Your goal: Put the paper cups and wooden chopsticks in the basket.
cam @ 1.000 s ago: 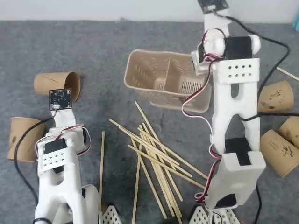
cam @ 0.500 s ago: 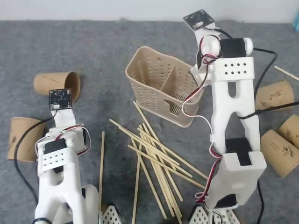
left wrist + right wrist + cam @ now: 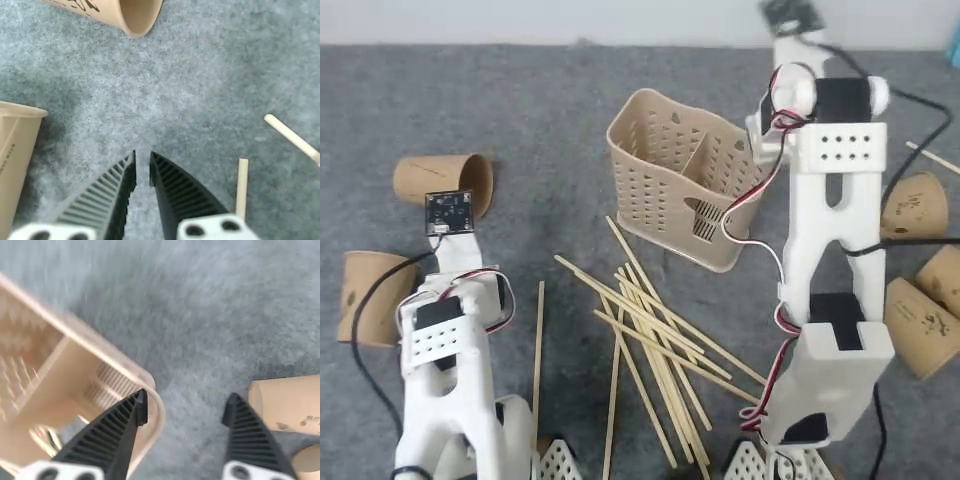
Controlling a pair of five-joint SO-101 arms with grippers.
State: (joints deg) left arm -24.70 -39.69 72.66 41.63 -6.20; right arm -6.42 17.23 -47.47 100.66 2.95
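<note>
The beige slotted basket (image 3: 672,186) stands nearly upright at the middle back, tilted a little. My right gripper (image 3: 187,407) hangs open over its corner, with the basket rim (image 3: 152,390) just inside one finger. Several wooden chopsticks (image 3: 660,340) lie in a loose pile in front of the basket. Two paper cups (image 3: 442,180) (image 3: 368,298) lie on their sides at the left. My left gripper (image 3: 141,157) is shut on nothing, low over bare carpet between those cups (image 3: 115,12) (image 3: 15,150).
Three more cups (image 3: 915,205) (image 3: 945,278) (image 3: 920,328) lie at the right edge beside the right arm (image 3: 835,200). A single chopstick (image 3: 537,350) lies next to the left arm (image 3: 445,340), and another (image 3: 932,157) at the far right. Grey carpet covers the table.
The basket has been turned and tilted a little and has shifted right with the right arm's wrist. The left arm has not moved.
</note>
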